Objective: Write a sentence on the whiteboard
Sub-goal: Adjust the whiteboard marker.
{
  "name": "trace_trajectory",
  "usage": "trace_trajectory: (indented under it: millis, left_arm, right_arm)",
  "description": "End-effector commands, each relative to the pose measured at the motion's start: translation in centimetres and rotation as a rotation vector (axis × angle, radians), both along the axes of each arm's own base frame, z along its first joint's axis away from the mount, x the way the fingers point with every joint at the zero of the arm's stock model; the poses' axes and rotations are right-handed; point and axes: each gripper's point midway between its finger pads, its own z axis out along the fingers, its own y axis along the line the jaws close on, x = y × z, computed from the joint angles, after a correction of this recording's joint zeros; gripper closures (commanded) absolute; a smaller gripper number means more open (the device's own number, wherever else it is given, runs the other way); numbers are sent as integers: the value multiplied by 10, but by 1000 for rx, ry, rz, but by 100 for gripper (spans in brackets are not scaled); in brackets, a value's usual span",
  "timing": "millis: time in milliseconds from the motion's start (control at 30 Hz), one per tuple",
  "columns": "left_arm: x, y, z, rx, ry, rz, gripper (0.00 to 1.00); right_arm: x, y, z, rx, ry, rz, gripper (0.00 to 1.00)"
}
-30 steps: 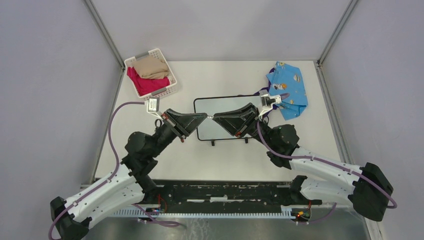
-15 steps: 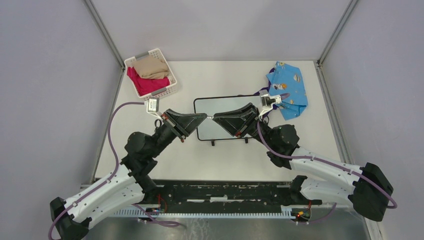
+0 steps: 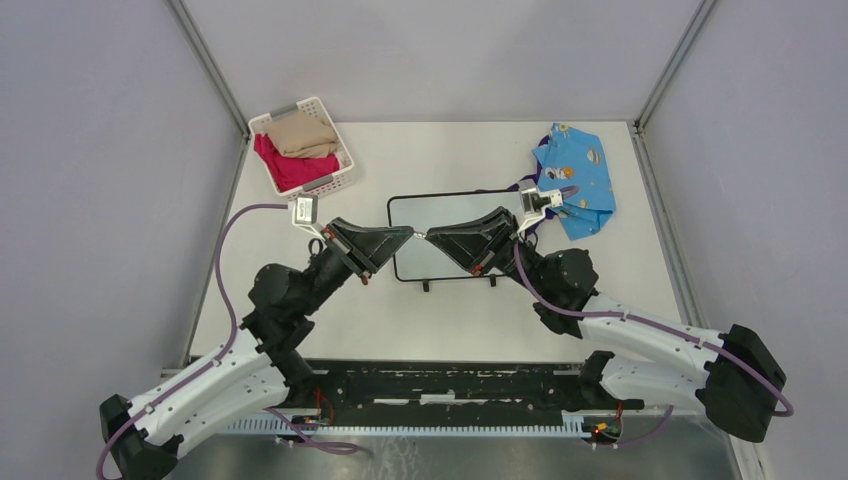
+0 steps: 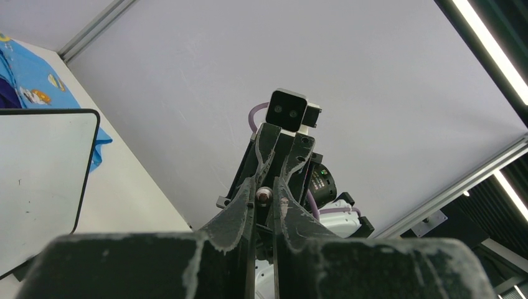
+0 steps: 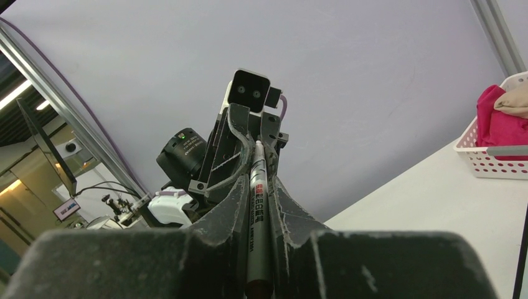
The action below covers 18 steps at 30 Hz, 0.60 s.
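Jaws first: the left gripper (image 3: 411, 233) has its pair pinched shut on the round end of a marker (image 5: 256, 205), and the right gripper (image 3: 431, 236) has its pair clamped along the barrel of that same marker, so both arms hold one pen. From the top view we see the two grippers meeting tip to tip, almost nose to nose. They hang right over the whiteboard (image 3: 425, 262), which sits mid-table with its two black feet toward the arms. The table (image 3: 450, 150) also has a white basket (image 3: 318, 102) at the far left corner with red and tan clothes in it. A blue printed cloth (image 3: 582, 170) lies at the far right, just beside the board's corner.
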Motion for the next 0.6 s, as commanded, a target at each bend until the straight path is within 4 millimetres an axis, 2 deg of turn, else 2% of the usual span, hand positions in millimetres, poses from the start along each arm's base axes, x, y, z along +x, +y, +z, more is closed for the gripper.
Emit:
trace_trajectory:
  millis: [0, 100, 133, 167, 233, 300, 367, 433, 533, 567]
  left_arm:
    - [9, 4, 4, 26, -33, 63, 98]
    - [10, 4, 1, 33, -27, 66, 98]
    - [10, 3, -2, 42, -20, 66, 94]
    - [11, 2, -4, 59, -14, 67, 87]
    - [12, 1, -8, 110, -4, 72, 62]
    - [14, 3, -14, 173, 7, 89, 42]
    - [8, 10, -17, 206, 32, 94, 40]
    - [17, 33, -19, 268, 21, 223, 25]
    - [22, 61, -27, 403, 8, 354, 19]
    - [24, 71, -36, 478, 11, 395, 19]
  right_arm:
    - [-13, -10, 32, 97, -81, 27, 96]
    - [-14, -9, 32, 94, -84, 29, 100]
    - [-14, -9, 31, 90, -86, 27, 100]
    - [-14, -9, 30, 82, -89, 24, 100]
    - [-12, -12, 26, 52, -101, -7, 100]
    - [-5, -16, 18, -28, -120, -77, 100]
    - [4, -26, 7, -124, -136, -175, 100]
    - [16, -40, -5, -231, -147, -293, 100]
    - [34, -66, -27, -407, -150, -461, 100]
    - [38, -74, -31, -455, -158, -504, 100]
